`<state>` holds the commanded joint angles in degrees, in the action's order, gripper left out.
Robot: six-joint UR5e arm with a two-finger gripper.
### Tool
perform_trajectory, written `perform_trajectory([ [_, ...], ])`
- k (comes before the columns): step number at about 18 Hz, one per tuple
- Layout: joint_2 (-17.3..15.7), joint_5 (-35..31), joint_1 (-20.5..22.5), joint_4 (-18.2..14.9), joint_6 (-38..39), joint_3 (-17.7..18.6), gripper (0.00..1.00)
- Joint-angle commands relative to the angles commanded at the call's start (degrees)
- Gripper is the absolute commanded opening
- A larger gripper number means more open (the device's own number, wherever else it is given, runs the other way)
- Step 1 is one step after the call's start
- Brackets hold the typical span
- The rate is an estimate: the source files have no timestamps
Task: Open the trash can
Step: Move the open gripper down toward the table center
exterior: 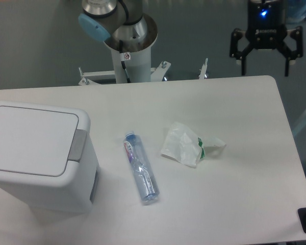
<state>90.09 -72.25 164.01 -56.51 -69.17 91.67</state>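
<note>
The trash can (33, 148) is a large white boxy bin at the left front of the table. Its flat lid (30, 138) is shut, and a grey push-button strip (77, 144) runs along its right edge. My gripper (265, 65) hangs at the far right, above the table's back edge and far from the can. Its black fingers (243, 65) are spread wide, and nothing is between them.
A clear plastic bottle (141, 167) lies on its side in the middle of the white table (234, 204). A crumpled white plastic wrapper (186, 145) lies to the bottle's right. The arm's base column (128, 56) stands behind the table's back edge.
</note>
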Motion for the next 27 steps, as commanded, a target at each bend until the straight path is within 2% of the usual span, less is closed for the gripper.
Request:
perform_trajectory([
  [6, -1.8, 0.3, -0.6, -0.3, 3.1, 0.9, 1.0],
  [10, -2.7, 0.4, -2.8, -1.1, 4.6, 2.2, 1.0],
  [12, -3.9, 0.9, -3.3, -1.4, 9.2, 3.1, 1.0],
  [18, -3.7, 3.1, -6.0, -1.1, 26.4, 3.1, 1.0],
  [23, -1.9, 5.3, -9.4, -0.5, 46.5, 2.5, 1.0],
  [27, 1.0, 6.3, -13.5, 3.7, 56.8, 1.8, 1.0],
])
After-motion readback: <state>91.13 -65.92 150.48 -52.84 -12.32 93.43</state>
